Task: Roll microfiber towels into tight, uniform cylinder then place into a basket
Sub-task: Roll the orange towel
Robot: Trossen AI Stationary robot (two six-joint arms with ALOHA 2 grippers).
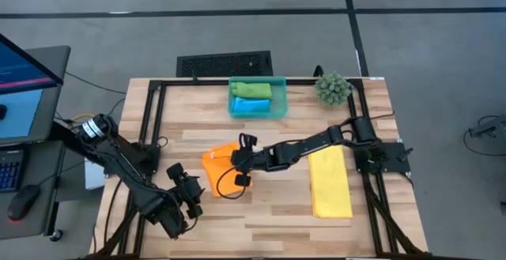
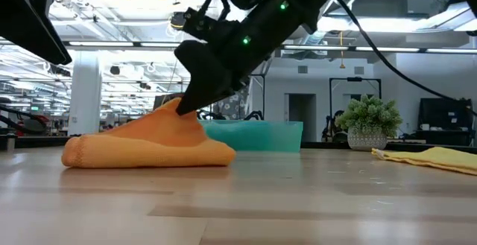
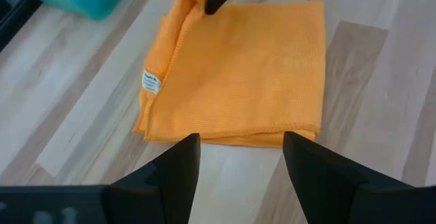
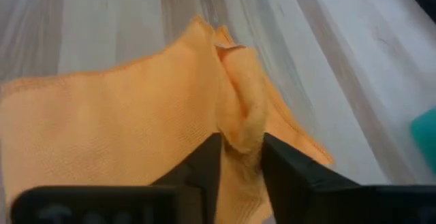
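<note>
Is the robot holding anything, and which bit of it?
Yes. The right pincer pinches a raised fold at the edge of the orange towel. The left pincer holds nothing.

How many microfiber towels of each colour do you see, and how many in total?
Orange microfiber towel, folded on the table: 1
Yellow microfiber towel, flat on the table: 1
Green rolled towel, in the teal plastic basket: 1
Blue rolled towel, in that basket: 1
Total: 4

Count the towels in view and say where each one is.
4. The orange towel lies mid-table, pinched by the right gripper. The yellow towel lies flat on the table's right. The green towel and blue towel sit in the basket; more may hide there.
</note>
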